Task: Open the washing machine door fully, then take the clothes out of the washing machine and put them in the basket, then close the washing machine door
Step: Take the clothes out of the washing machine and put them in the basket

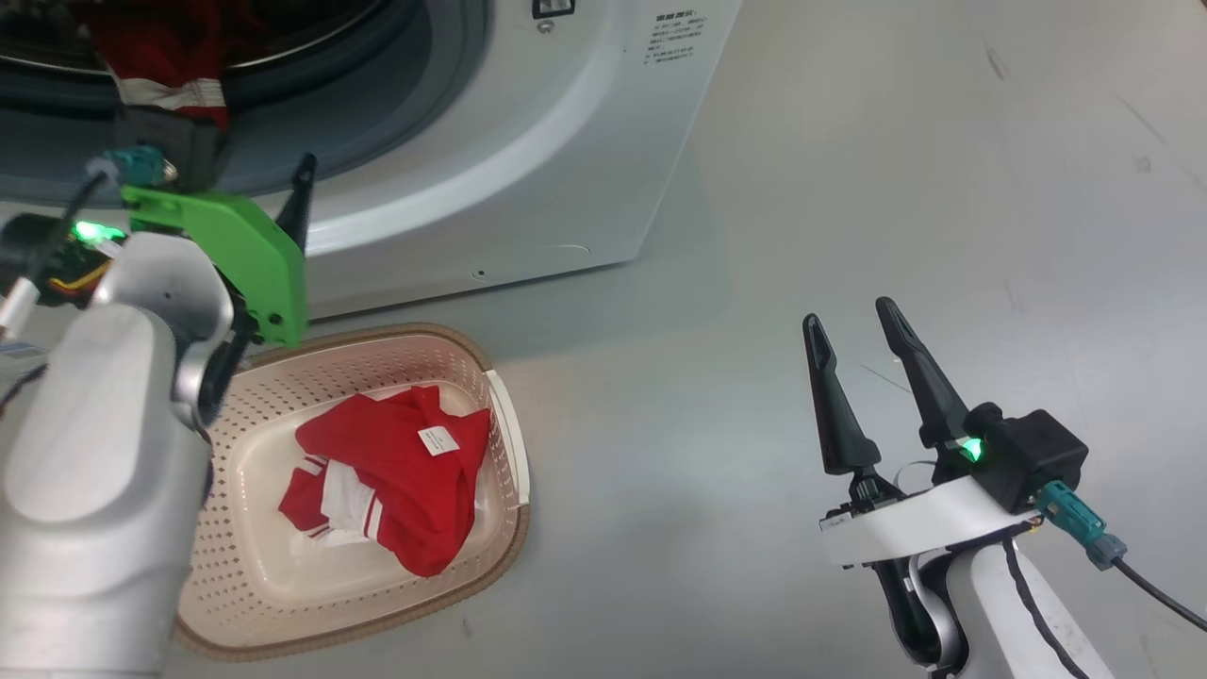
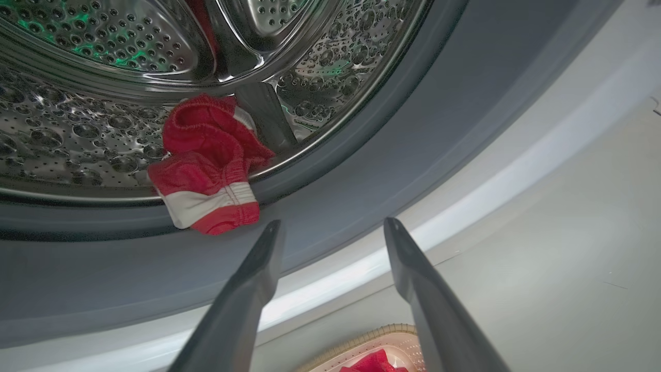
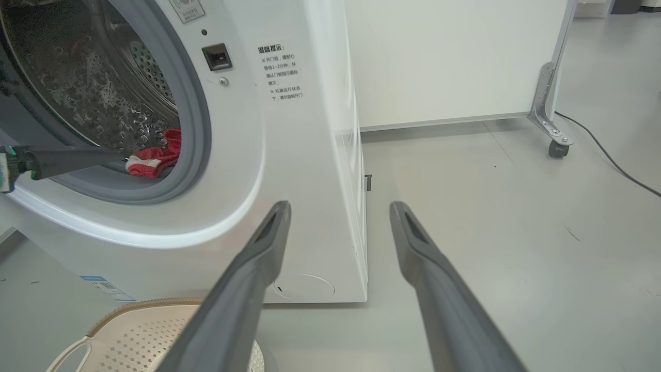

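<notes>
Pale grey floor (image 1: 896,189) spreads out to the right of the washing machine (image 1: 528,141), a white box whose round mouth stands open, with a grey gasket (image 2: 361,155) ringing the steel perforated drum (image 2: 77,134). On the floor just in front of the machine sits the basket (image 1: 514,509), cream with a brown woven-look rim, and a red garment (image 1: 396,471) with white stripes and a small white tag lies crumpled inside it. A second red piece (image 2: 206,165) with a white band lies at the bottom lip of the drum, drooping onto the gasket. The left tool (image 2: 331,222) hovers low before the drum mouth, its two dark fingers spread apart and holding nothing, the tips just short of that second piece and not touching it. The right tool (image 1: 849,313) hangs over bare floor well to the right of the basket, fingers likewise spread and empty, pointing toward the machine's front corner. Behind the machine stands a white panel (image 3: 454,62) on a caster (image 3: 555,147), and a dark cable (image 3: 609,160) trails across the floor.
</notes>
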You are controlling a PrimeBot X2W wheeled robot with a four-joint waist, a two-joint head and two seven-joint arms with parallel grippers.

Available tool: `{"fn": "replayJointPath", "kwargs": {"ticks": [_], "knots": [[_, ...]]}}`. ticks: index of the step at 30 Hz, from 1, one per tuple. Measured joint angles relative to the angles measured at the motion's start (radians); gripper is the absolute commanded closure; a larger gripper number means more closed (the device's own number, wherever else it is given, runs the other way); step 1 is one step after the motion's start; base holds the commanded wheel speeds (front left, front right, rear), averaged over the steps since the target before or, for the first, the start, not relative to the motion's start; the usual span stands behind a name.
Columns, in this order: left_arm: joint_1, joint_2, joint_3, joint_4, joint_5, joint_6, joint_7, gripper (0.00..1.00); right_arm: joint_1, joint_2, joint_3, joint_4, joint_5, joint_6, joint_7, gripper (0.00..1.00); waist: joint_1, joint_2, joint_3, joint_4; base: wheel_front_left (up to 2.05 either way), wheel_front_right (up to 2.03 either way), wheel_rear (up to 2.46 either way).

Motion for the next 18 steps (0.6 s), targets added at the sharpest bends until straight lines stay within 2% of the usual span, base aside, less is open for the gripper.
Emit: {"fn": "replayJointPath", "kwargs": {"ticks": [8,18], "knots": [[-0.176,0.126,0.033,0.049,0.011,-0.004,0.127,0.00,-0.063,0.000,0.040,-0.007,0.060,-0.003,0.000,0.00,0.0001,0.0000,0.095,-0.065,0.00,0.00,0.00],[-0.318,0.241,0.058,0.087,0.036,-0.018,0.244,0.00,-0.109,0.000,0.081,-0.014,0.124,-0.019,0.000,0.00,0.0001,0.0000,0.185,-0.145,0.00,0.00,0.00]]}}
